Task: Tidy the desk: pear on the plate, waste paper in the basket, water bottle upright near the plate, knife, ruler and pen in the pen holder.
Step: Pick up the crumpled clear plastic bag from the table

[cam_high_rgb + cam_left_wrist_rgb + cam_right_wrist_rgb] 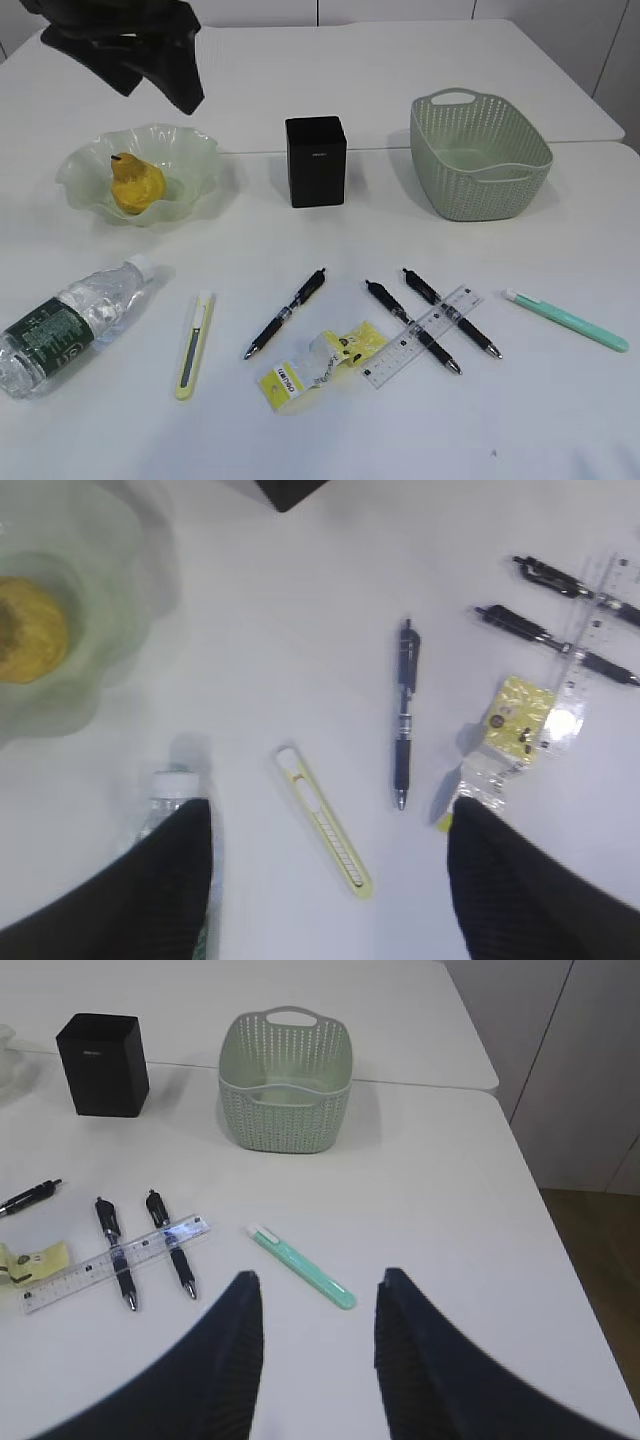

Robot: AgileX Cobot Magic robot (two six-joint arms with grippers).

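Pear point(136, 184) sits on plate point(85, 160), upper left; left gripper point(330, 880) and right gripper point(318, 1350) both agape, empty.

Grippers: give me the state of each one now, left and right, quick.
Left gripper: open, holding nothing, above the yellow knife.
Right gripper: open, holding nothing, short of the green knife.
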